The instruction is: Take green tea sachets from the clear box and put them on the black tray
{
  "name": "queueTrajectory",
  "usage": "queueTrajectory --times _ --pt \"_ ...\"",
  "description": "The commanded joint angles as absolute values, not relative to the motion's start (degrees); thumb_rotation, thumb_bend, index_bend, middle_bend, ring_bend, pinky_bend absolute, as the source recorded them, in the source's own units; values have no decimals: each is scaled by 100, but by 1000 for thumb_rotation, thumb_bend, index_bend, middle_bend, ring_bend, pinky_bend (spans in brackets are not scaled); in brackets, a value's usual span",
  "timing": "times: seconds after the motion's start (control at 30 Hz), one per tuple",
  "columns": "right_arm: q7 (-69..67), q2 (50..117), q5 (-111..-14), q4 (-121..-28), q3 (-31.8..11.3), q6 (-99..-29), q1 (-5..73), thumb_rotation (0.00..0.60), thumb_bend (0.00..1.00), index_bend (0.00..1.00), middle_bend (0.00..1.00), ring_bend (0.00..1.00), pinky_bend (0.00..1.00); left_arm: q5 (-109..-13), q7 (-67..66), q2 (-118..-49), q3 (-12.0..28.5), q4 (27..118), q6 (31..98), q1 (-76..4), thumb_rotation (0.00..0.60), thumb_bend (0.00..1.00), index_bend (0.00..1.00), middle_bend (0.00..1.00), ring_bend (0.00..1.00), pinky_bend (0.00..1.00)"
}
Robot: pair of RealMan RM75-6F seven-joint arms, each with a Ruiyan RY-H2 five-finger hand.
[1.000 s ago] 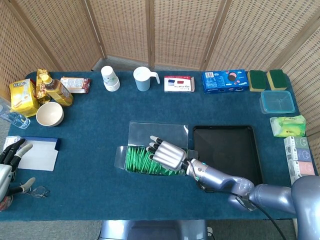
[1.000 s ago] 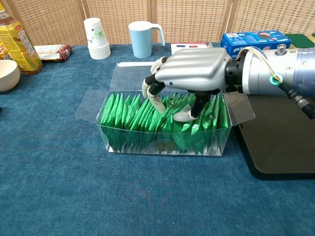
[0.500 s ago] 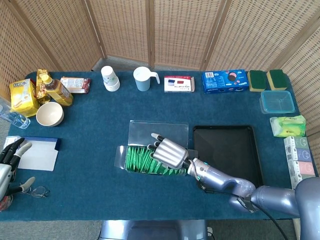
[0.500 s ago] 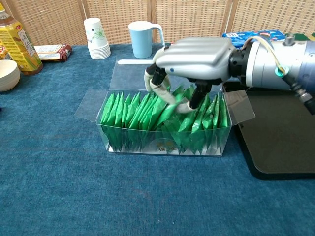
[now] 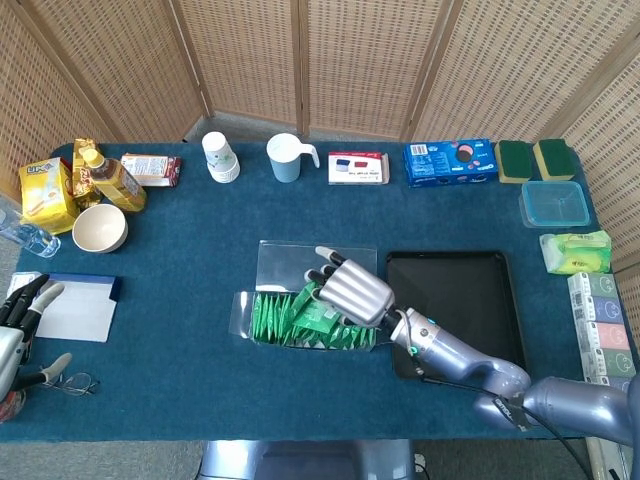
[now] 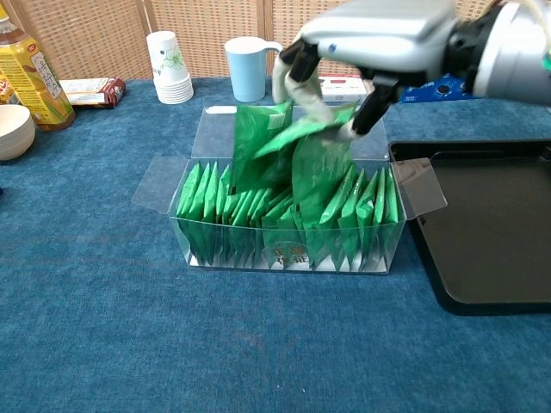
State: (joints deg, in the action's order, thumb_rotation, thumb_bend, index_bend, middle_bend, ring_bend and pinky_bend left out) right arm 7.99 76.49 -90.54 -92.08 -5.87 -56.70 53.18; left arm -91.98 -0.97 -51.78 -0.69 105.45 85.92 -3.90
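Note:
The clear box [image 6: 284,249] [image 5: 268,335] sits mid-table, its flaps open, packed with upright green tea sachets [image 6: 215,206]. My right hand [image 6: 379,43] [image 5: 350,290] is raised above the box and pinches a few green sachets [image 6: 297,151] [image 5: 318,312], which hang from its fingers just over the row. The black tray [image 6: 491,241] [image 5: 455,300] lies directly right of the box with nothing on it. My left hand [image 5: 22,310] rests open at the table's far left edge, seen only in the head view.
Along the back stand a stack of paper cups [image 6: 168,56], a blue mug [image 6: 250,67], a small red-blue box [image 5: 358,167] and a blue biscuit box [image 5: 450,162]. A bowl [image 5: 99,228] and tea bottle [image 6: 30,73] sit at left, containers at right.
My right hand has closed on a few sachets inside the box and risen, pulling them up out of the row. The left hand has not moved.

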Motion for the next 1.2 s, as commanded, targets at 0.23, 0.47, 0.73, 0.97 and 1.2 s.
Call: queueTrajectory --times 0.23,0.47,0.73,0.97,1.2 --pt "825 7061 -9110 -9664 -622 -6101 4968 600 422 704 359 464 173 -9229 -143 -5169 -58 10595 8590 -411 590 180 92 32 83 265" --pt "811 6720 -9122 -9898 -648 -6335 4749 600 427 705 362 468 178 -9258 -195 -5174 -47 10644 8577 -437 590 180 92 32 83 265" --pt "781 6320 -9076 -10069 -661 -6673 4404 600 435 705 362 472 179 -9279 -216 -5159 -24 10685 8596 -456 592 180 92 32 83 265" --pt "682 5939 -8948 -9999 -498 -7038 3872 600 437 705 363 472 179 -9300 -235 -5174 -33 10706 8571 -472 591 180 92 32 83 265" --pt "489 5799 -8885 -9782 -198 -7234 3348 600 439 692 361 460 179 -9319 -321 -5192 -14 10782 8511 -529 592 180 92 32 83 265"
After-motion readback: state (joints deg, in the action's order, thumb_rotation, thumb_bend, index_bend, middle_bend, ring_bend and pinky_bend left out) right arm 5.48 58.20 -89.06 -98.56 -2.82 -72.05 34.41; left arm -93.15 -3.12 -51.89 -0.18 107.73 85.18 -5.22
